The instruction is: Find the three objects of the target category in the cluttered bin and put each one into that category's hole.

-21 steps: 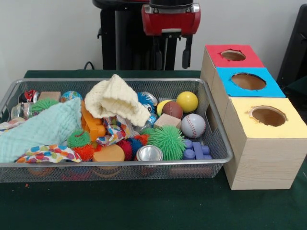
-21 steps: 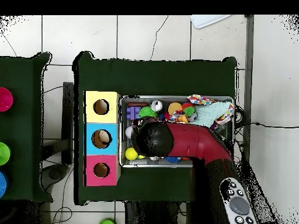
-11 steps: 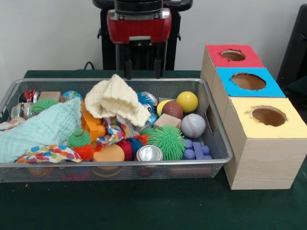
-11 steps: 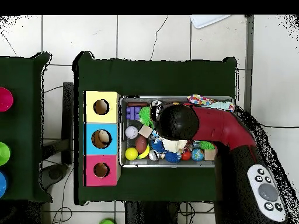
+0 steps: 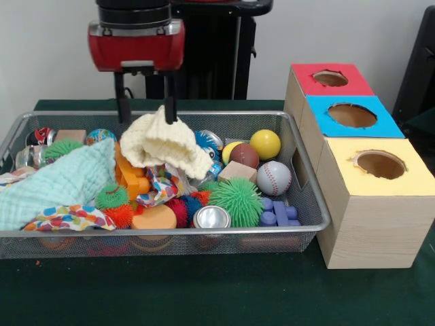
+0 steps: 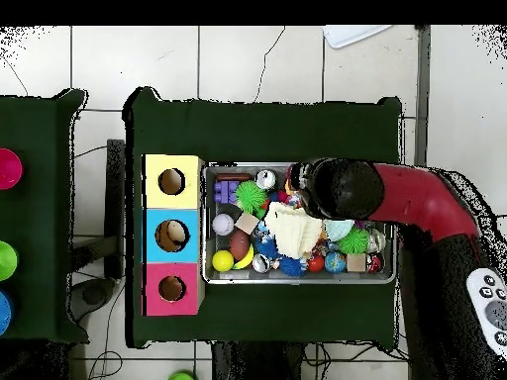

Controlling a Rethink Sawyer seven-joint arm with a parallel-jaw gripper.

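on a green desk [image 5: 204,292], the gripper [image 5: 145,109] is hanging with open jaws over the cream knitted cloth [image 5: 166,141] in the wire bin [image 5: 309,197], left of the three-hole box [image 5: 380,204]; balls are lying right of the cloth.

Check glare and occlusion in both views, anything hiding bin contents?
Front view: even light, no harsh shadows, a bright highlight on the silver can top; the cream knit cloth covers what lies under it, and the claw is sharp, no motion blur. Overhead view: the arm blocks part of the mesh bin.
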